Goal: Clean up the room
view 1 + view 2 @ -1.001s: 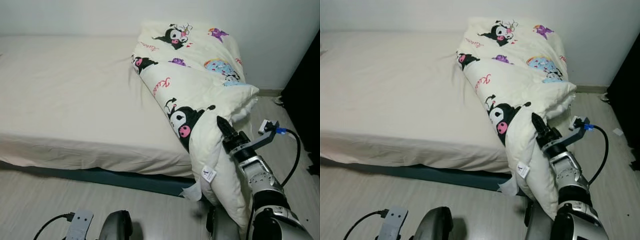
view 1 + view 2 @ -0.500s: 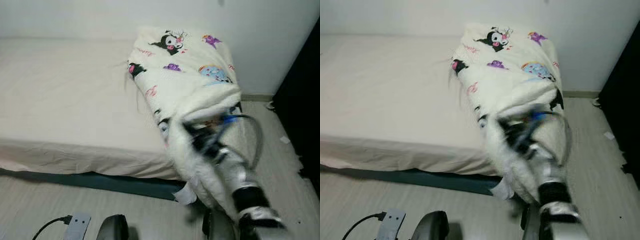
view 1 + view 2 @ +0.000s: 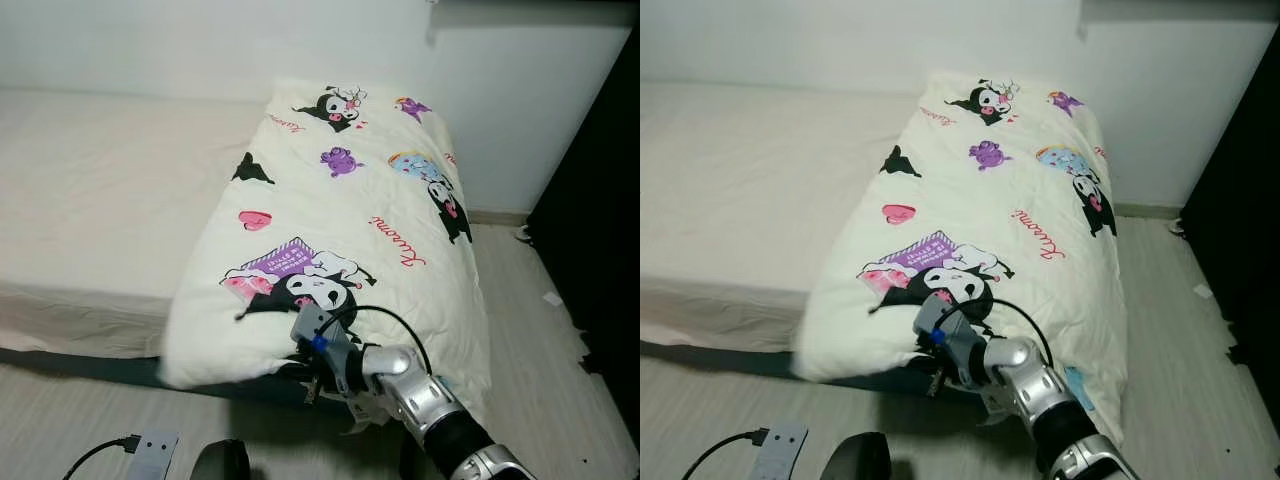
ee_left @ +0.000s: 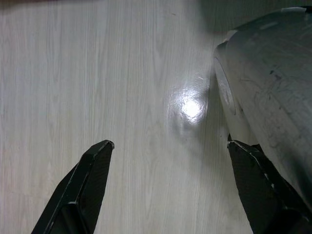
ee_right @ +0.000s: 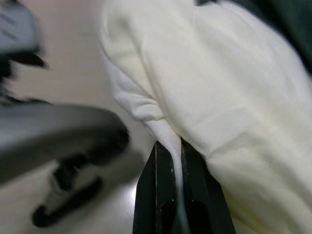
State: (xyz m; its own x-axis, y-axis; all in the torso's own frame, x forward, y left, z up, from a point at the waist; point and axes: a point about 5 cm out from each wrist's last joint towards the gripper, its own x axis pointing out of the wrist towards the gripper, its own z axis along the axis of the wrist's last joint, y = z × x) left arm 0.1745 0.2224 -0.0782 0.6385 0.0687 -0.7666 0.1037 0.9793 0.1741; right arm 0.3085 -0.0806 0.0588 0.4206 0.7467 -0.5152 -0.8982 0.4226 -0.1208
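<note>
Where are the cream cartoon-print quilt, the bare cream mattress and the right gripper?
Cream cartoon-print quilt (image 3: 340, 215), left eye view, middle of its top.
Bare cream mattress (image 3: 100, 190), left eye view, open sheet.
Right gripper (image 5: 175, 161), right wrist view, at its fingertips.

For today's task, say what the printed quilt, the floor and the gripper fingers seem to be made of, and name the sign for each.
Quilt: soft padded fabric, likely cotton or polyester; it puffs, creases, and pinches thin between the right gripper.
Floor: pale wood-look planks, perhaps laminate; grain lines, glossy glare spot.
Fingers: black, matte, probably hard plastic or rubber; the look leaves it open.
</note>
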